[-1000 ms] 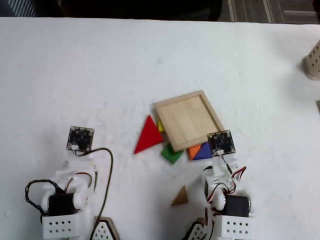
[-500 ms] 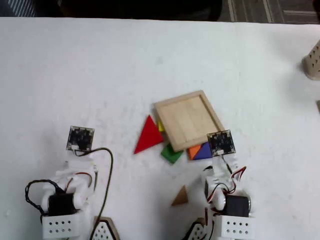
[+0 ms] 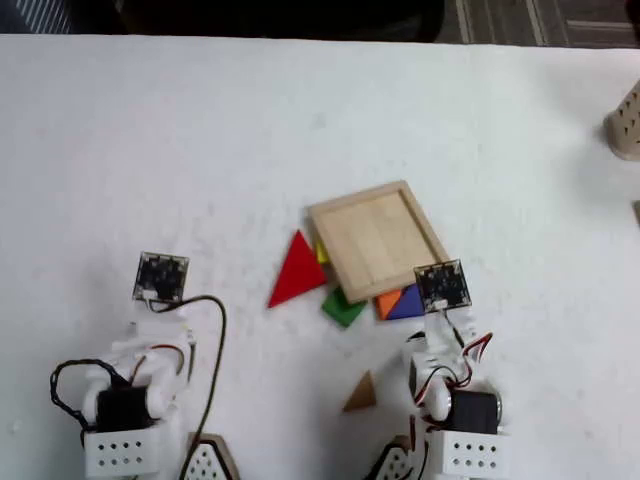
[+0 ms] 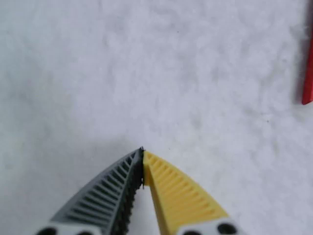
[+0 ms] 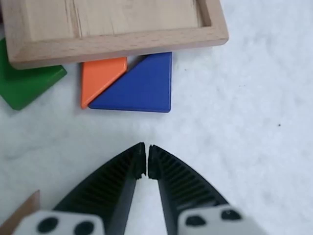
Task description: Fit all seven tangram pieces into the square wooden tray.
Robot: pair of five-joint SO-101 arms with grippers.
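Tray (image 3: 377, 238), tangram pieces (image 3: 296, 270) on white table (image 3: 150, 130)

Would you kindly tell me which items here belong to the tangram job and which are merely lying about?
Job:
wooden tray
red triangle
yellow piece
green piece
orange piece
blue triangle
brown triangle

Lying about:
perforated beige object

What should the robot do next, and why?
Probably open the right gripper and ease it toward the blue triangle. It is shut now, that piece lies closest in front of it, and the wooden tray holds nothing yet.
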